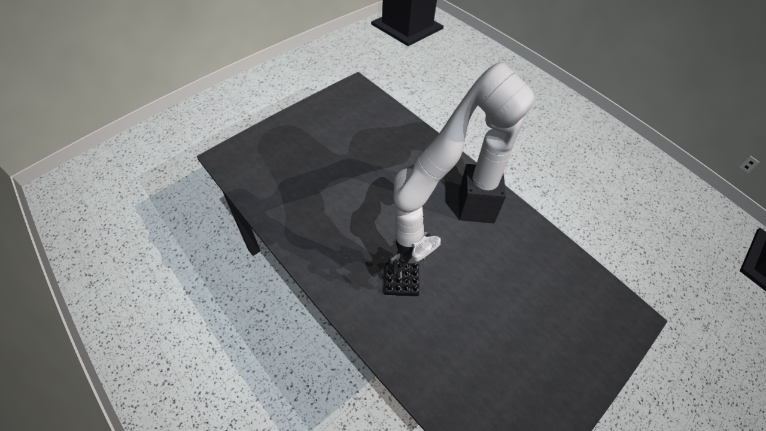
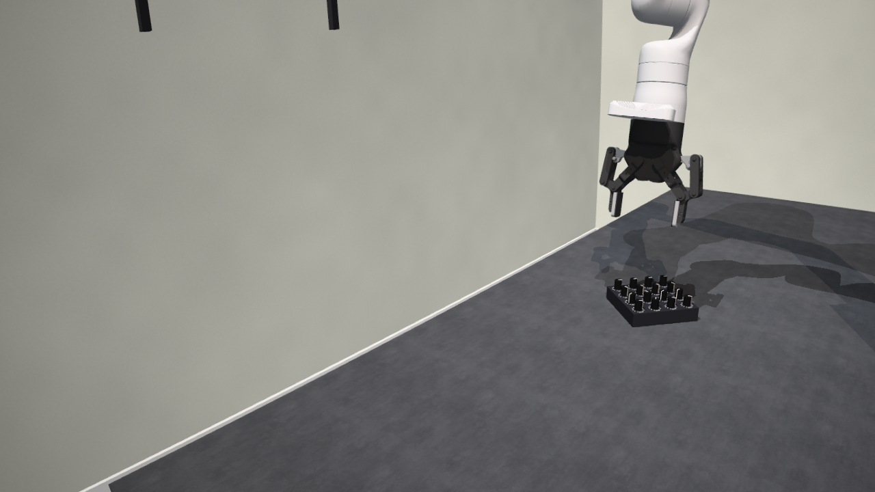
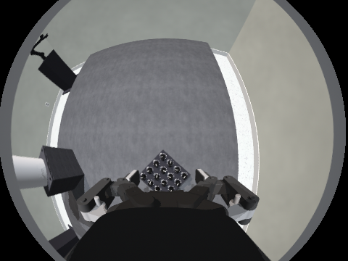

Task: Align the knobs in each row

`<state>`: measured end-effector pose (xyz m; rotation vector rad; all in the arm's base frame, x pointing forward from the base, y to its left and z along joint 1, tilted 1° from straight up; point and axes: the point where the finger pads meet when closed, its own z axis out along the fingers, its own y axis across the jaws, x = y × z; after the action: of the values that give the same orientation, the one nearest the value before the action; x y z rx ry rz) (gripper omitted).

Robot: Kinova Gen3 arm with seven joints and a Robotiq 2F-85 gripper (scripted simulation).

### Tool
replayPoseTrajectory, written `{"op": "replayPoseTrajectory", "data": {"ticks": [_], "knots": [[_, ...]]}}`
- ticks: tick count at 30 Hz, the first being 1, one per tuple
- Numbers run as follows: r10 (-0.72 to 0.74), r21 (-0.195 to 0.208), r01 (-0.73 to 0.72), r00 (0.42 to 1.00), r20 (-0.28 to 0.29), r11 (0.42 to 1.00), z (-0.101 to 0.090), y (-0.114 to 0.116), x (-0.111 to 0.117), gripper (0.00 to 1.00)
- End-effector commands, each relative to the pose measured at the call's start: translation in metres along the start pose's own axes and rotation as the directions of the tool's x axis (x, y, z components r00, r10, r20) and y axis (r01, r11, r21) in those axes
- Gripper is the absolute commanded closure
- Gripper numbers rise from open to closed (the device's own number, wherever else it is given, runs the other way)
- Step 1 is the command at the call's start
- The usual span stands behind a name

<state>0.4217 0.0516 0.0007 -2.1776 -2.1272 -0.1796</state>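
The knob box is a small black square box with several black knobs, standing flat on the dark table near its middle. It also shows in the exterior view and in the wrist view. My gripper hangs well above the box, pointing straight down, fingers wide open and empty. In the wrist view the box lies between the two fingertips, turned like a diamond. The knobs' white lines and the printed names are too small to read.
The arm's black base block stands on the table behind the box. The table's left edge runs well away from the box. A black pedestal stands on the floor at the far wall.
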Motion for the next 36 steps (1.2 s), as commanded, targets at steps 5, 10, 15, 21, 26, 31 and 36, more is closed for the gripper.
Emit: {"op": "replayPoseTrajectory", "data": {"ticks": [5,10,15,21,26,31,36], "knots": [[0.024,0.002,-0.024,1.000,0.005,1.000,0.003,-0.002,-0.002,0.00],[0.060,0.001,-0.060,0.998,0.009,0.998,0.007,-0.004,-0.004,0.00],[0.095,-0.001,-0.095,0.995,0.014,0.995,0.010,-0.005,-0.006,0.00],[0.129,-0.002,-0.129,0.992,0.019,0.992,0.013,-0.007,-0.008,0.00],[0.162,-0.004,-0.161,0.987,0.024,0.987,0.016,-0.009,-0.010,0.00],[0.193,-0.007,-0.193,0.981,0.029,0.981,0.019,-0.010,-0.012,0.00],[0.224,-0.009,-0.224,0.974,0.034,0.975,0.022,-0.012,-0.015,0.00]]}}
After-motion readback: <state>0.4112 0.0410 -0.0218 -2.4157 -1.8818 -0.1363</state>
